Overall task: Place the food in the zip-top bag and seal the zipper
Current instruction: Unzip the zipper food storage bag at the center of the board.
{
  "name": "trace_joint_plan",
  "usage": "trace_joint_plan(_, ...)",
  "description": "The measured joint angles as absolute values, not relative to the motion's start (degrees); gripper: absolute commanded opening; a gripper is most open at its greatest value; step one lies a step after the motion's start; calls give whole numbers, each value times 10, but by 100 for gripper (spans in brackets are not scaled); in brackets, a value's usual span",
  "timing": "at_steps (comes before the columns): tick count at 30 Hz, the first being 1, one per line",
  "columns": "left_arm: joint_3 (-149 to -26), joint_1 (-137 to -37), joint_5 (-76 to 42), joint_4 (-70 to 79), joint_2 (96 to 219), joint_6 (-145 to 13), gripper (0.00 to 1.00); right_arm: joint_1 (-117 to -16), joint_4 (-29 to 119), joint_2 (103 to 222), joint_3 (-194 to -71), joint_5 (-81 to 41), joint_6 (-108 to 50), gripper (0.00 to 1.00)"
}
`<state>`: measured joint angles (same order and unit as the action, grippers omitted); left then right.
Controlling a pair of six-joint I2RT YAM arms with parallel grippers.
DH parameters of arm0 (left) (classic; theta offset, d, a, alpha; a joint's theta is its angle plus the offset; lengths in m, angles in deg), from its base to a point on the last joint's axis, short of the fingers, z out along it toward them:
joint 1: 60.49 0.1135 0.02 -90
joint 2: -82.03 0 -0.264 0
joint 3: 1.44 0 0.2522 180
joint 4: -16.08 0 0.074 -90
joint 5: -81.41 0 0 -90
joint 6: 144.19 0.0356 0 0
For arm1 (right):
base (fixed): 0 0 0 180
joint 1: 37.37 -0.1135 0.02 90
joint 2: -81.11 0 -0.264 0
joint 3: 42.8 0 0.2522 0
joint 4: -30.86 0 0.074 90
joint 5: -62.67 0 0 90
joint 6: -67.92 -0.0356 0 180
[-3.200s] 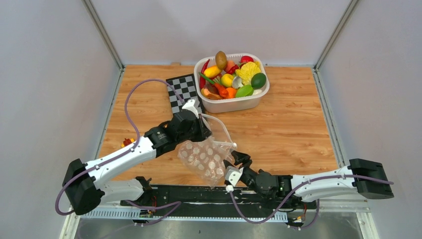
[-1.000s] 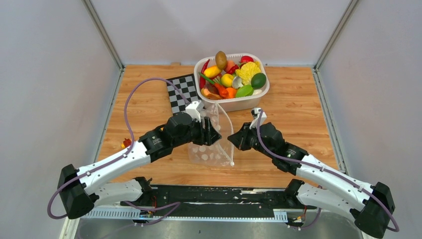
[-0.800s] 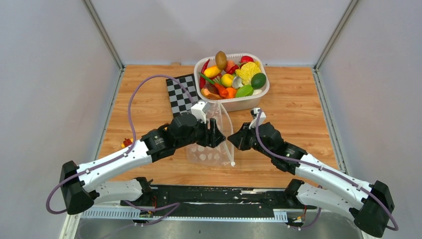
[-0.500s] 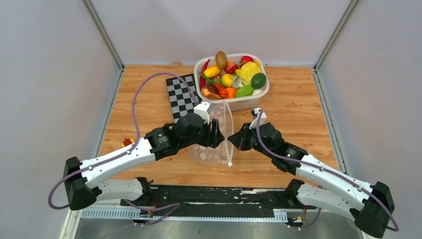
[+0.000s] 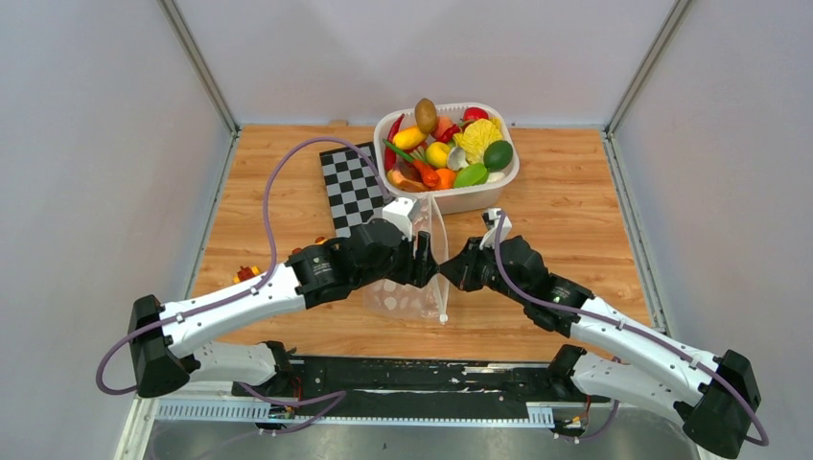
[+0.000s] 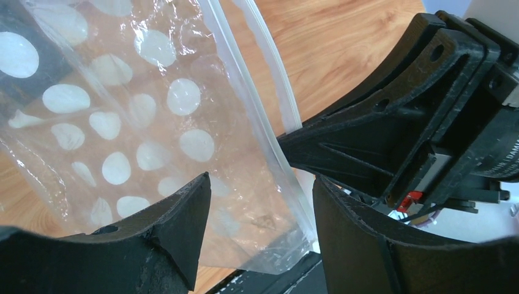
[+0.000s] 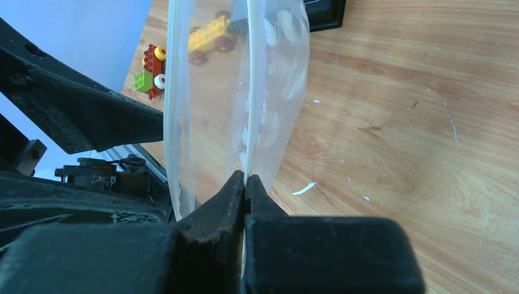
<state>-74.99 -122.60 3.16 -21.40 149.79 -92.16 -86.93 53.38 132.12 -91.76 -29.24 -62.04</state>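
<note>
Just in front of the white tub (image 5: 449, 199), the zip-top bag (image 5: 410, 286) hung with its mouth up. The right gripper (image 7: 245, 179) was squeezed tight on one lip. The left gripper (image 6: 260, 184), fingers apart, faced the other lip.

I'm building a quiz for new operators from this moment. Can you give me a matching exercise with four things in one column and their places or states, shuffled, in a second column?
Column one
1. left gripper
2. right gripper
3. white rigid plastic tub
4. black-and-white checkered board

Column two
A. lying flat on the wooden table, left of the tub
B. shut on the edge of the clear dotted zip-top bag
C. open, beside the bag
D. filled with glossy toy fruits and vegetables

Pairs: 1-C, 2-B, 3-D, 4-A
</note>
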Motion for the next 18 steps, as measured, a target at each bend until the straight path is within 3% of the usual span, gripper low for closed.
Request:
trace_joint_plan(8,-762,-1230,56,-218,1527,-923,68,-869,534,1321,-918,-277,-615,0)
trace_joint_plan(14,-769,-1231,85,-223,1537,-929,59,-869,536,1335,-928,-262,-607,0)
trace_joint_plan(18,-778,-1231,102,-239,1543,-929,61,-871,537,1346,-931,-256,-603,0)
